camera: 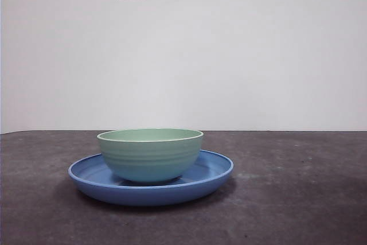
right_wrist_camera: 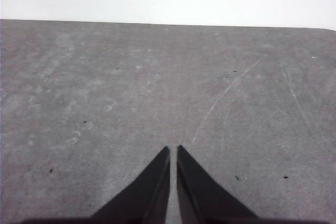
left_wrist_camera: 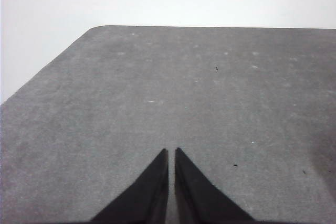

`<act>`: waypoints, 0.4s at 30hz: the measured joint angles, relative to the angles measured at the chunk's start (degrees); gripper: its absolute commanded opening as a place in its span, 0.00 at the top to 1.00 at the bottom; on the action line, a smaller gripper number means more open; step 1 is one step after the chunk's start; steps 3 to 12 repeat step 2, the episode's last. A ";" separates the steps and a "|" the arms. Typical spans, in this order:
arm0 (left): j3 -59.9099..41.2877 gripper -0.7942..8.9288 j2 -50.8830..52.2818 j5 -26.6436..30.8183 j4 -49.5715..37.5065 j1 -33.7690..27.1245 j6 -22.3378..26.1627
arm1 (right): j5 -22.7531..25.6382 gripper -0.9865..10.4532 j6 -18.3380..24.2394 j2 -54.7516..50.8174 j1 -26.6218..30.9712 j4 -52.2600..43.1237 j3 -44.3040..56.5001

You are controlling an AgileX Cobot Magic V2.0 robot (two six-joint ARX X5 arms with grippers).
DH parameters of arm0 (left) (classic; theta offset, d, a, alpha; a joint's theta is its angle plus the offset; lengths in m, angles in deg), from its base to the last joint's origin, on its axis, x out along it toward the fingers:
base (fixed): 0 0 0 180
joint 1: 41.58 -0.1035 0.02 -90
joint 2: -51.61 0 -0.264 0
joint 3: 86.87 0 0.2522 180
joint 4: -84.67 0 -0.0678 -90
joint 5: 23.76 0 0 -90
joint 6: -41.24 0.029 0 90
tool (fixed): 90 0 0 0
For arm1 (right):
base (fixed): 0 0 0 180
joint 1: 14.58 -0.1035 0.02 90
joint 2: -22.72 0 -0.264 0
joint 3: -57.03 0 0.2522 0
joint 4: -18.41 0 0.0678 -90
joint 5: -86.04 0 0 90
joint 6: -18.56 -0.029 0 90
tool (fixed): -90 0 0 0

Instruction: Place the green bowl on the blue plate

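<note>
Front view shows the green bowl (camera: pixel 150 154) sitting upright inside the blue plate (camera: pixel 213 177), about in the middle of it, on the dark table (camera: pixel 298 199). No arm is near them. The left gripper (left_wrist_camera: pixel 171 153) has its fingers pressed together over bare table. The right gripper (right_wrist_camera: pixel 173 150) looks the same. The job looks done. If an arm swung back and bumped the plate, the smooth bowl could slide off.

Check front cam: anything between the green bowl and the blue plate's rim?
Nothing. In the front view the green bowl stands directly on the blue plate; only bare plate surface runs from its base to the rim. Neither wrist view shows them.
</note>
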 measured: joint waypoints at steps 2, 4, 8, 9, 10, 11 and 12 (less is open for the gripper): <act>0.00 0.90 0.00 0.00 0.00 0.00 0.00 | 0.00 0.90 0.00 0.00 0.00 0.00 0.00; 0.00 0.90 0.00 0.00 0.00 0.00 0.00 | 0.00 0.90 0.00 0.00 0.00 0.00 0.00; 0.00 0.90 0.00 0.00 0.00 0.00 0.00 | 0.00 0.90 0.00 0.00 0.00 0.00 0.00; 0.00 0.90 0.00 0.00 0.00 0.00 0.00 | 0.00 0.90 0.00 0.00 0.00 0.00 0.00; 0.00 0.90 0.00 0.00 0.00 0.00 0.00 | 0.00 0.90 0.00 0.00 0.00 0.00 0.00; 0.00 0.90 0.00 0.00 0.00 0.00 0.00 | 0.00 0.90 0.00 0.00 0.00 0.00 0.00; 0.00 0.90 0.00 0.00 0.00 0.00 0.00 | 0.00 0.90 0.00 0.00 0.00 0.00 0.00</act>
